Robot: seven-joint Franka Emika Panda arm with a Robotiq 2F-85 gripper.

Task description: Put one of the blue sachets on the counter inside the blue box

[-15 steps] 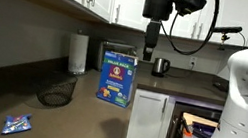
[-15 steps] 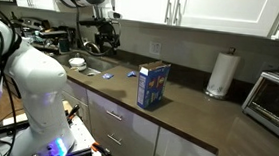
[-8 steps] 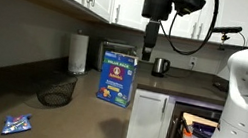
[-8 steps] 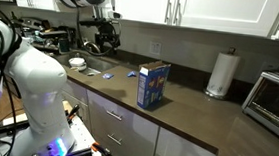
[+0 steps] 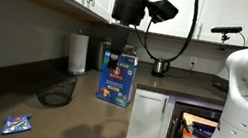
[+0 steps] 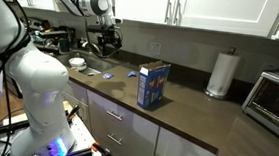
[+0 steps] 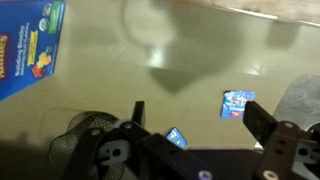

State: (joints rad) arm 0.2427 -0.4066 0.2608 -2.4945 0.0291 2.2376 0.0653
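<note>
The blue box [image 5: 116, 79] stands upright on the dark counter [image 5: 75, 122]; it also shows in the other exterior view [image 6: 153, 85] and at the top left of the wrist view [image 7: 30, 48]. One blue sachet [image 5: 18, 123] lies on the counter near the front. Another lies flat by the sink end [image 6: 90, 72] [image 6: 108, 76]. The wrist view shows two sachets below me [image 7: 238, 104] [image 7: 177, 137]. My gripper [image 5: 115, 57] [image 6: 107, 48] [image 7: 200, 125] hangs high above the counter, open and empty.
A white paper-towel roll [image 5: 78, 53] [image 6: 218, 74] stands by the wall. A black mesh item [image 5: 56, 94] [image 7: 72, 138] lies on the counter. A kettle [image 5: 161, 67], a white bowl [image 6: 77, 62] and a toaster oven [image 6: 274, 99] are around. White cabinets hang overhead.
The arm has swung sideways along the counter, so the gripper now hangs over open counter beside the blue box. The jaws stay open. Nothing on the counter moved.
</note>
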